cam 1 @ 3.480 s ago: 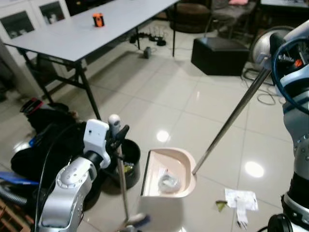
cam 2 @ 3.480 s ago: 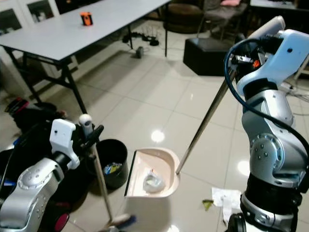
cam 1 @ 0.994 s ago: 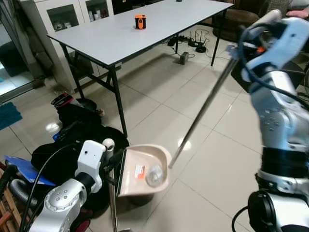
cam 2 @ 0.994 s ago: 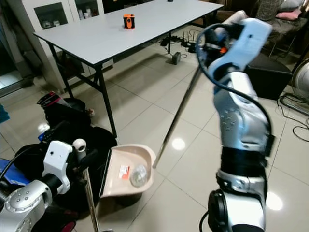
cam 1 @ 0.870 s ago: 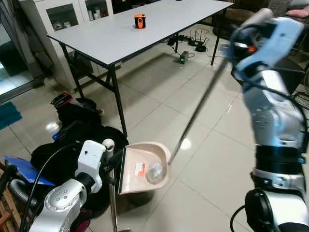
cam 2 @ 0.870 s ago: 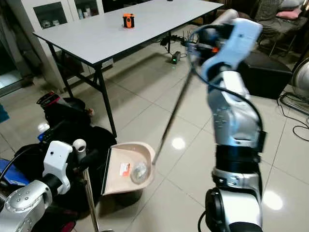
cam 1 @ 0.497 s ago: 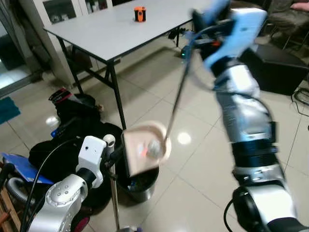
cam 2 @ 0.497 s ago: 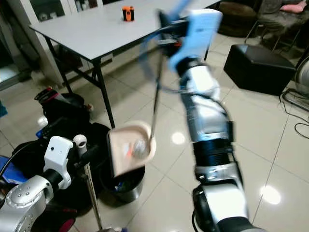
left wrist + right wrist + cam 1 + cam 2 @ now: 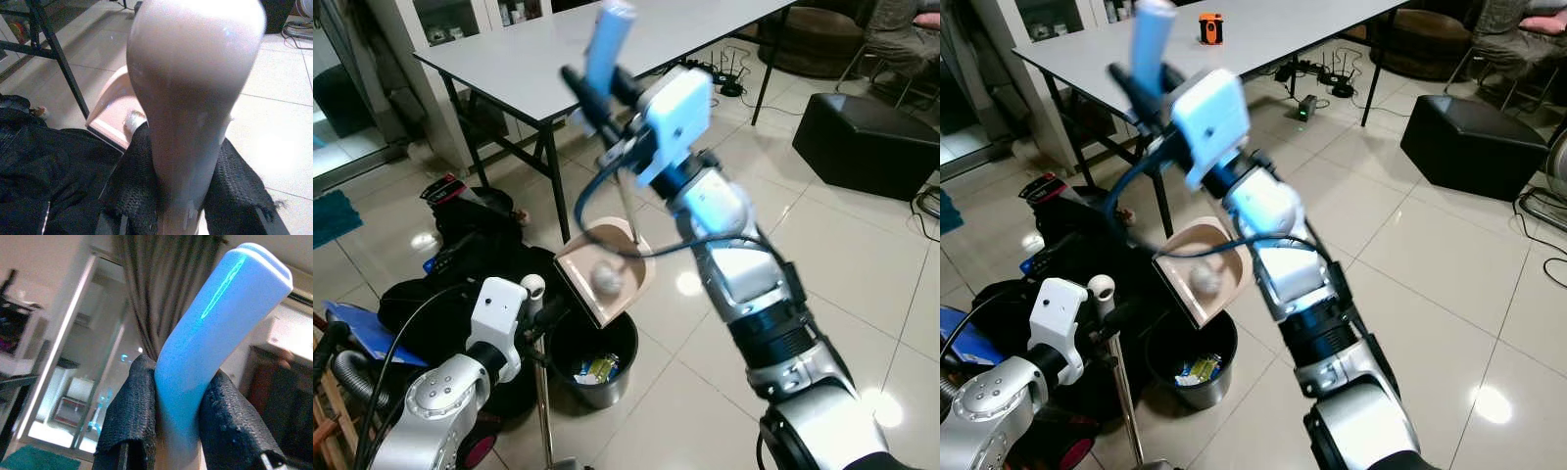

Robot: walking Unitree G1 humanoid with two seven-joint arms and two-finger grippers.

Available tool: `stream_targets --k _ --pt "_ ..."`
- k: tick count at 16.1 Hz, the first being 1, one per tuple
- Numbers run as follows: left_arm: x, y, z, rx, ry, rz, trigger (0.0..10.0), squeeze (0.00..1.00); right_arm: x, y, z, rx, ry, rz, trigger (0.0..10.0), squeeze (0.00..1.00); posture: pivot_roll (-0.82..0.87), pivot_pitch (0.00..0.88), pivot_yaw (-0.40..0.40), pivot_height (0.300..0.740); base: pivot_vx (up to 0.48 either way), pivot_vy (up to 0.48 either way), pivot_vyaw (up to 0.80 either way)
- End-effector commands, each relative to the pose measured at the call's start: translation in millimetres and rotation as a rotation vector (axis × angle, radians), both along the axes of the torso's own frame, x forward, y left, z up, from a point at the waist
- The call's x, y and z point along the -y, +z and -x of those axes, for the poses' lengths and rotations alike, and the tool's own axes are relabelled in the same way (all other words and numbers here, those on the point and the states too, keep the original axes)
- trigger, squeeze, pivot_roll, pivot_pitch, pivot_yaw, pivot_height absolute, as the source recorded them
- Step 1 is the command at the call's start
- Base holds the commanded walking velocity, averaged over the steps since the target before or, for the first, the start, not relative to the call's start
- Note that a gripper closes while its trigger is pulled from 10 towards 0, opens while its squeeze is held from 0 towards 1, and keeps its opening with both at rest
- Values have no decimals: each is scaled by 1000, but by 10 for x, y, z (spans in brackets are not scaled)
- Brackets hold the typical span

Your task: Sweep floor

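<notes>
1. A tiled room seen from the robot's head, looking down at a glossy pale tiled floor (image 9: 862, 255).
2. The right gripper (image 9: 168, 428) is raised high across the middle of the scene, toward 12 o'clock, its black fingers (image 9: 129, 416) clamped on the light blue handle grip (image 9: 605, 39) of a long-handled dustpan.
3. From that grip a thin metal pole (image 9: 626, 211) runs down to the beige plastic dustpan (image 9: 607, 274), which hangs tilted in the air at the centre of the scene, its open mouth facing down toward 7 o'clock.
4. A crumpled whitish ball of litter (image 9: 606, 279) lies inside the dustpan.
5. Just below the dustpan, toward 6 o'clock, a round black waste bin (image 9: 592, 357) stands on the floor with coloured scraps of litter (image 9: 597, 368) at its bottom.
6. The left gripper (image 9: 188, 196) is low at 8 o'clock, closed around the pale rounded top of an upright broom handle (image 9: 193, 98); the thin broom pole (image 9: 541, 401) drops straight down beside the bin.
7. A heap of black bags (image 9: 440, 294) lies on the floor at 9 o'clock, touching the bin's far side.
8. A long grey folding tabletop (image 9: 548, 59) on black legs stands at 11 o'clock, with a small orange object (image 9: 1210, 27) on it.
9. A black box-shaped stool (image 9: 867, 142) sits at 2 o'clock, well apart from the bin.
</notes>
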State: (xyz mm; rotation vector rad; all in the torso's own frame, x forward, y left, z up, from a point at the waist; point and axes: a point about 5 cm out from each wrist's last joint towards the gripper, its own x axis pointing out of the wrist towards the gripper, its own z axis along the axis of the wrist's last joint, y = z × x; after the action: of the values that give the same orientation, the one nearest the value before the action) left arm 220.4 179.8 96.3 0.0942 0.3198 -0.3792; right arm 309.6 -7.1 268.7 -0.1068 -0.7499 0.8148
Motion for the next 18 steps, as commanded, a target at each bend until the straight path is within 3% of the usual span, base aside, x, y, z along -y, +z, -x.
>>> stream_targets --k 1,6,9,12,13,14,16,17,18 --pt "-11 58 -41 30 -3 -6 10000 0 -82 42 97 92 41 24 10000 0 12 0 34 740 0 0 0" --pt "-7 58 -66 34 -13 -10 10000 0 -238 -96 228 209 81 170 10000 0 10 0 36 740 0 0 0" --pt "-2 68 -87 53 -21 -12 10000 0 -121 -55 133 237 -24 174 10000 0 0 0 38 740 0 0 0" --pt "-12 97 -104 111 -29 -31 10000 0 527 107 -182 86 -378 12 10000 0 -30 0 38 740 0 0 0" --pt "-13 94 -103 112 -33 -27 10000 0 618 97 -203 60 -419 -7 10000 0 -38 0 41 740 0 0 0" --pt "-9 84 -99 114 -38 -5 10000 0 871 4 -230 -26 -516 -35 10000 0 -48 0 42 740 0 0 0" --pt "-3 72 -82 115 -19 40 10000 0 1245 -238 -176 -115 -666 1 10000 0 -80 0 38 740 0 0 0" --pt "69 -33 -324 98 -12 45 10000 0 1354 -325 -136 -137 -719 15 10000 0 -83 0 39 740 0 0 0" --pt "150 -28 -461 95 -18 53 10000 0 1419 -371 -106 -149 -750 6 10000 0 -86 0 41 740 0 0 0"
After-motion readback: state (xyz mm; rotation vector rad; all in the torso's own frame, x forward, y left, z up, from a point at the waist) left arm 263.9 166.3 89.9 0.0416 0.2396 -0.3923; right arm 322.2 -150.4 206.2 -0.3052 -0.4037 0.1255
